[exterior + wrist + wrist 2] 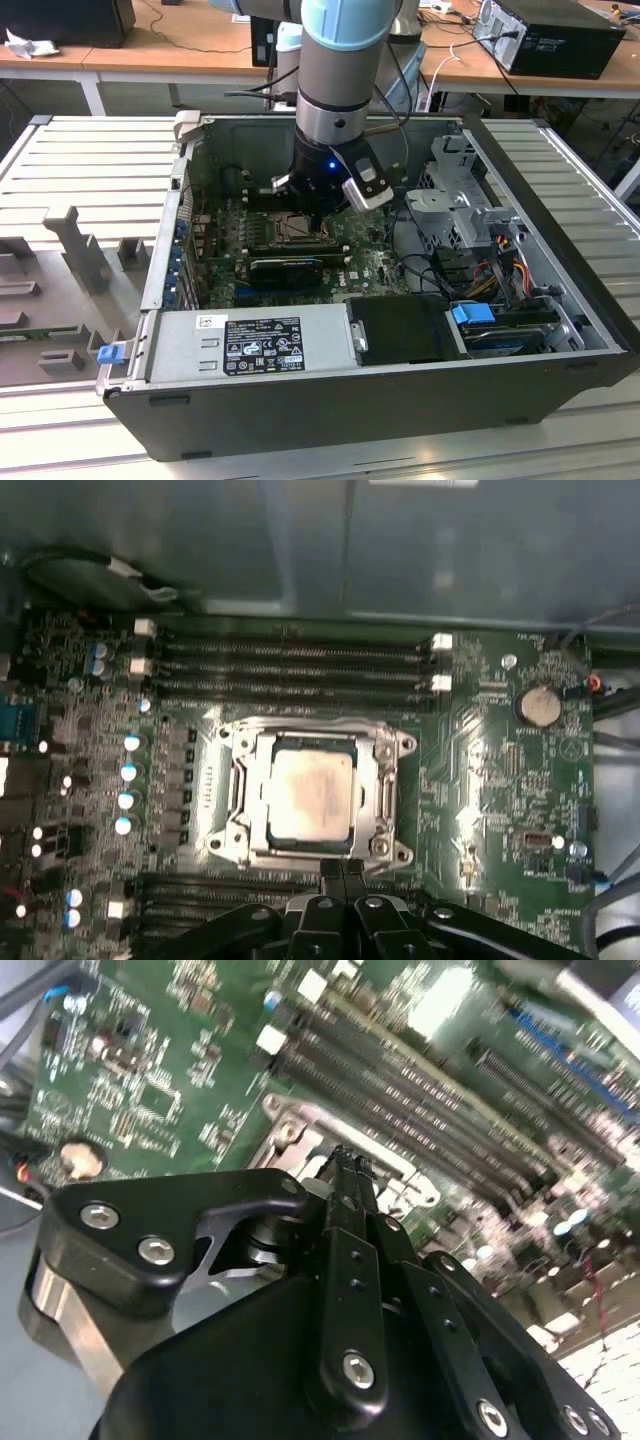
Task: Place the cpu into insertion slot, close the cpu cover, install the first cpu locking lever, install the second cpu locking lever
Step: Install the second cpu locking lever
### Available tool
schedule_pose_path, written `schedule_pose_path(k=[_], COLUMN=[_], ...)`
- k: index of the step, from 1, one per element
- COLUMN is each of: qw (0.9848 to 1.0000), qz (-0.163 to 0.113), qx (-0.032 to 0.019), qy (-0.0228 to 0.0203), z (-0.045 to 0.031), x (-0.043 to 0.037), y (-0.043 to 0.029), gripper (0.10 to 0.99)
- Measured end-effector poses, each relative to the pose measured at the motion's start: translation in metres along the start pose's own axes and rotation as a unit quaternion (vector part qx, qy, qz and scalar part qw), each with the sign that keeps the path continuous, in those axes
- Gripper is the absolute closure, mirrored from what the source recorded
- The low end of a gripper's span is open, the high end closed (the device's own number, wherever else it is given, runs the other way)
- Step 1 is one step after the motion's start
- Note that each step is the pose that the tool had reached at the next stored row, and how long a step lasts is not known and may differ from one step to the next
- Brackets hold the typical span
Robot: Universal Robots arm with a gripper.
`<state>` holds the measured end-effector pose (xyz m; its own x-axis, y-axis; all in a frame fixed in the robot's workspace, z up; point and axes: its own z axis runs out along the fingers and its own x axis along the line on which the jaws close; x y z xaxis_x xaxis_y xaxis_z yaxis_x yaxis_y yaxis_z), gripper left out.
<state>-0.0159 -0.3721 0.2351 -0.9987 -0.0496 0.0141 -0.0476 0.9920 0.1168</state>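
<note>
- in the exterior view, arm reaching down into an open computer case (560, 215) lying on its side on a ribbed grey table (90, 160), with the gripper (312, 208) low over the green motherboard (375, 262).
- in the first wrist view, fingers (352, 872) pressed together, tips meeting with no gap and nothing between them; same closed look in the second wrist view, black fingertips (345, 1175) side by side.
- closed tips sitting at the edge of the silvery cpu cover (385, 780), just beside the socket frame; cannot tell whether touching it.
- cpu (310, 795) lying flat in the insertion slot (262, 748), pale metal face showing through the cover's square window, cover folded down around it.
- printing on the chip face too faint to read.
- long black memory slots (290, 665) running on one side of the socket and more on the other, white latches at their ends.
- round silver coin battery (538, 706) on the board, well apart from the socket.
- in the exterior view, grey power supply (250, 342) along the near wall of the case, carrying a black label (262, 345) and a small white label (212, 322); text on both too small to make out.
- blue clip (472, 314) near the drive bay on the exterior view's right, coloured cables (500, 275) just beside it.
- grey moulded fixture (75, 245) on the table to the exterior view's left of the case.
</note>
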Motion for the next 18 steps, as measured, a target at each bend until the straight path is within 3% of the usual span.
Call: schedule_pose_path(k=[3, 5, 8, 10, 14, 16, 18], qw=[1.0000, 0.9999, 0.9999, 0.9999, 0.9998, 0.9996, 0.9994], qz=[-0.001, -0.001, -0.001, -0.001, -0.002, -0.003, -0.003], qx=[-0.0027, -0.0108, -0.0156, -0.0172, -0.0178, -0.0286, -0.0353], qy=[-0.0001, -0.0004, -0.0007, -0.0008, -0.0006, -0.0011, -0.0015], z=[-0.0002, -0.0003, 0.0005, 0.0026, 0.0127, 0.0136, 0.0135], x=[0.0021, 0.0124, 0.0265, 0.0315, 0.0338, 0.0367, 0.0421], y=[-0.0053, -0.0078, -0.0086, -0.0091, -0.0103, -0.0129, -0.0153], gripper=[0.980, 0.980, 0.980, 0.980, 0.980, 0.980, 0.980])
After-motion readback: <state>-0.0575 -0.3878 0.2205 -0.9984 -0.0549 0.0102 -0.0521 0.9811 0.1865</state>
